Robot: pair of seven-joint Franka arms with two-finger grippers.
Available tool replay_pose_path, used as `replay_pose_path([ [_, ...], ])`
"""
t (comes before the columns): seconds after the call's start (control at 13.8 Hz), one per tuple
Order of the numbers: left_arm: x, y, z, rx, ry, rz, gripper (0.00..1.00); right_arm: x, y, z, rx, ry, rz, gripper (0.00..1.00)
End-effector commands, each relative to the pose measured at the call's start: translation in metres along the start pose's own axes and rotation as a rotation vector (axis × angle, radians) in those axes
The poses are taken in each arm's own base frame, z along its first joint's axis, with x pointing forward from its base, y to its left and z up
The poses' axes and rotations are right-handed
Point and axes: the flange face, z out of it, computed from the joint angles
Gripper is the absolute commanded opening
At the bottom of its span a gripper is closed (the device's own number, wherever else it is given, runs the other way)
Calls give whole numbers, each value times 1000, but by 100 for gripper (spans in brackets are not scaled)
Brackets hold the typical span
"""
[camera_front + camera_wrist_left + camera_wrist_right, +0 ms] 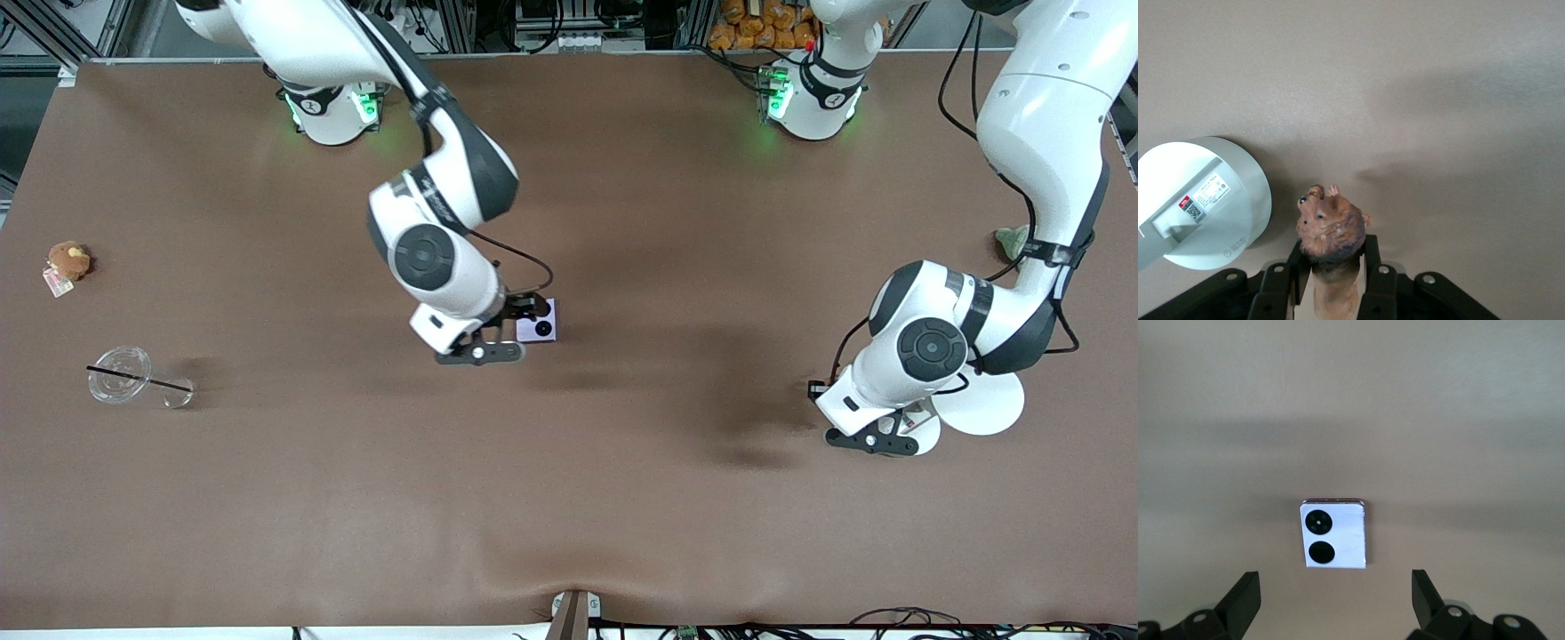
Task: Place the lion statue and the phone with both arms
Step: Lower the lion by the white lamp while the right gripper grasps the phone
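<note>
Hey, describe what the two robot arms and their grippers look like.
Both arms are glossy white with dark grey joint bands and round grey caps, black cables looping alongside, and green lights on their bases. The left gripper and right gripper have black fingers with silver screws on white bodies.

Left claw (1331,280) clamped, right claw (1335,600) spread wide

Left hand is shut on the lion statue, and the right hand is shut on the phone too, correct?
Not quite. The left hand is shut on the lion statue, but the right hand is open above the phone, which lies free on the table, as the right wrist view shows.
</note>
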Motion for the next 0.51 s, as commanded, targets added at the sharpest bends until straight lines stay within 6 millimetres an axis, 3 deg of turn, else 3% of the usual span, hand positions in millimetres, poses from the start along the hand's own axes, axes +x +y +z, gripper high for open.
replay_pose_path([
  [0.0,14,-4,1,6,25,-17,0,-14,-20,46,-6,16,-18,100],
  [0.14,19,4,5,3,30,-5,0,-21,-17,70,-6,43,-47,100],
  [0.36,20,14,6,25,37,21,0,-29,-20,84,-15,48,-64,100],
  [0.43,20,6,10,40,34,14,0,-27,-17,91,-16,51,-58,100],
])
